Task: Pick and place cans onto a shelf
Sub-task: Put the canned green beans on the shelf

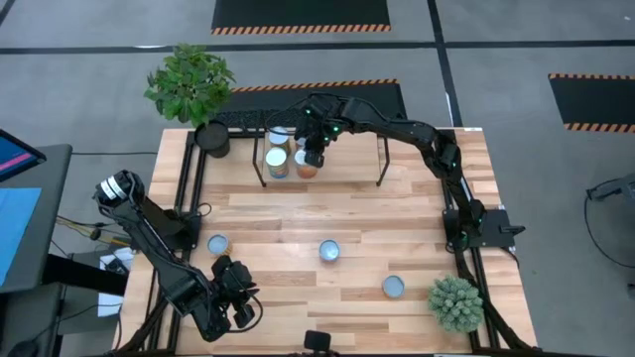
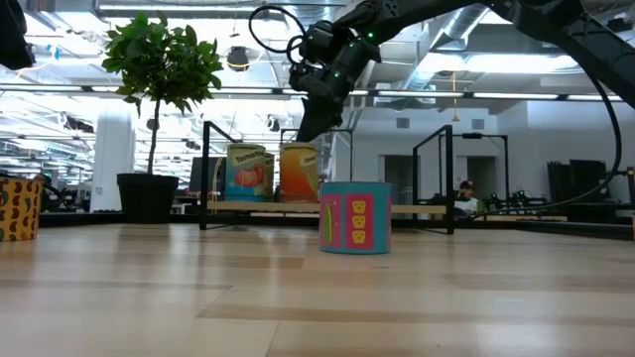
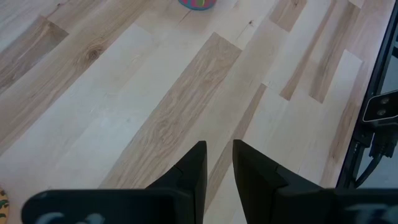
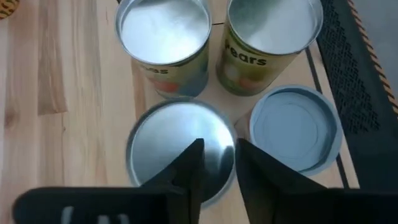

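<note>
The shelf (image 1: 337,159) stands at the table's far edge, with several cans on its left part. The right wrist view shows two label cans with silvery tops (image 4: 165,34) (image 4: 273,31), a silvery-topped can (image 4: 177,140) and a pale blue-topped can (image 4: 295,127). My right gripper (image 4: 219,165) hangs open just above the silvery-topped can; it also shows in the high view (image 1: 313,154). Three more cans (image 1: 217,244) (image 1: 328,251) (image 1: 394,287) stand upright on the table. My left gripper (image 3: 219,165) is part open and empty above bare wood near the front left. My right gripper points down over the round top (image 4: 161,137) of the silvery-topped can on the shelf. I cannot tell whether its fingertips touch the top. The can stands upright on the shelf board.
A black plant pot (image 1: 211,137) with a leafy plant stands left of the shelf. A small green plant (image 1: 456,302) sits at the near right corner. The shelf's right part (image 1: 352,164) is bare board. In the low view a teal and pink can (image 2: 355,216) stands before the shelf.
</note>
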